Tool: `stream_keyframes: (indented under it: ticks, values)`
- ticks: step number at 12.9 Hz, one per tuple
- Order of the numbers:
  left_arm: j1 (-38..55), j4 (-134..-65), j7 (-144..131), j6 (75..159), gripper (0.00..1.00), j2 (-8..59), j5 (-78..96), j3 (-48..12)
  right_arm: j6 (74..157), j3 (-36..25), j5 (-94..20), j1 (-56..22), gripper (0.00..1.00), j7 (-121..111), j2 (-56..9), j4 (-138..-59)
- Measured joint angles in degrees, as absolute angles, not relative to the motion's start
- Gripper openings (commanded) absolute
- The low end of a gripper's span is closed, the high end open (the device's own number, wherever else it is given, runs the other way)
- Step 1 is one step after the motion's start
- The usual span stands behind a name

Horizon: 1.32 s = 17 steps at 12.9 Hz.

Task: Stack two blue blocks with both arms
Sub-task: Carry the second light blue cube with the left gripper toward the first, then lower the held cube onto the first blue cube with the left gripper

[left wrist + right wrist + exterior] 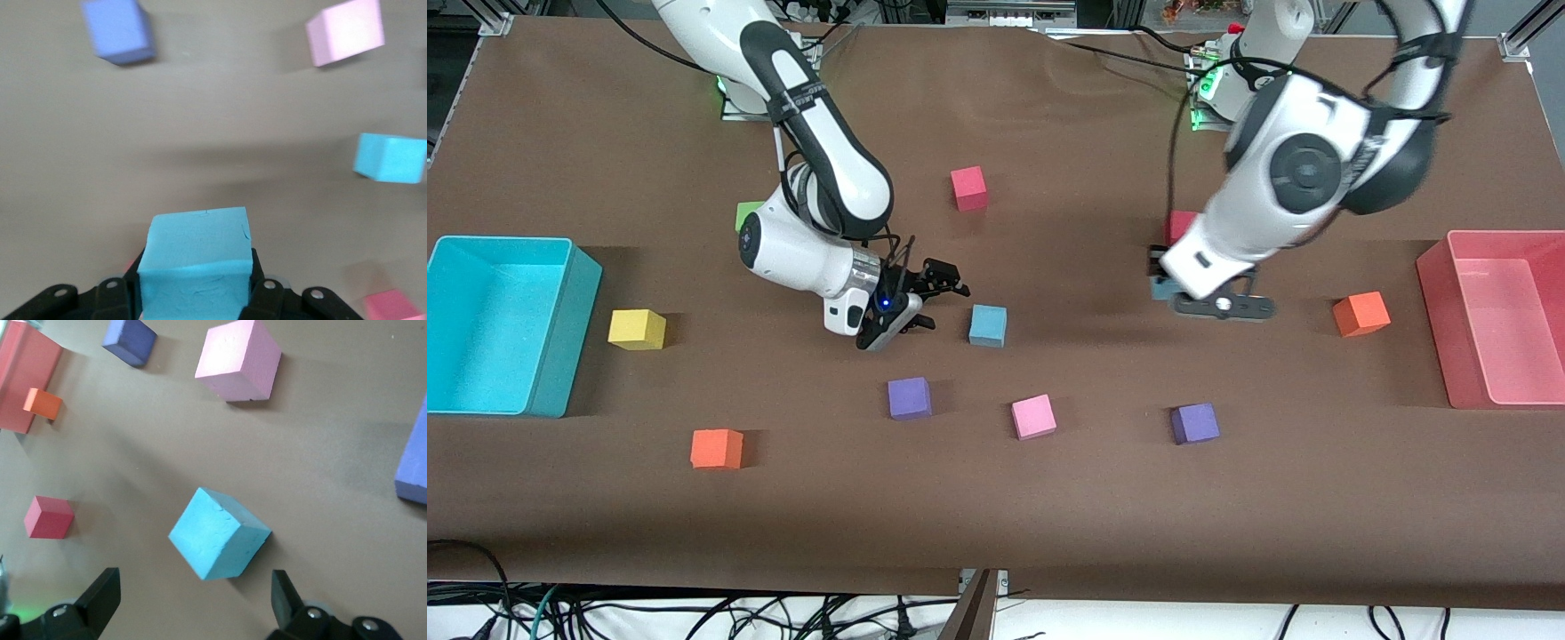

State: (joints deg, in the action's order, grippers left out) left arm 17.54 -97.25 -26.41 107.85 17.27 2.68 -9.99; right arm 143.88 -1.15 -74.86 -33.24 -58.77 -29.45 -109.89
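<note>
Beside the free blue block (988, 324) the right pincer (920, 307) gapes (left pincer (1183, 289) grips its blue block (195, 267))

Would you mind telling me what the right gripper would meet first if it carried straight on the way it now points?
Probably the loose blue block on the table, lined up between the right gripper's open fingers.

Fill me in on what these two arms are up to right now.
They are stacking two blue blocks. The left hand is shut on one blue block, held above the table. The right hand is open near the other blue block, which sits on the brown table among purple, pink, orange, red and yellow cubes. Nothing is stacked yet.
</note>
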Motion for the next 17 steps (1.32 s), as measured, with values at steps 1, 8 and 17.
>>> stream_keyframes:
  ticks: [1, 8, 17]
  values:
    - [19.9, -95.1, -29.6, 108.0, 0.00, 19.8, 2.7, -10.0, 144.8, -1.1, -80.8, -33.7, 1.00, -66.8, -29.6, -111.1]
    - [30.6, -75.8, -40.3, 111.5, 0.00, 38.4, 2.7, -6.9, 149.8, -1.1, -110.2, -36.4, 1.00, -111.1, -35.1, -111.9]
    - [38.1, -71.4, -48.5, 119.0, 0.00, 46.2, 2.7, -4.3, 148.5, -1.1, -114.6, -37.5, 1.00, -119.9, -38.0, -109.8]
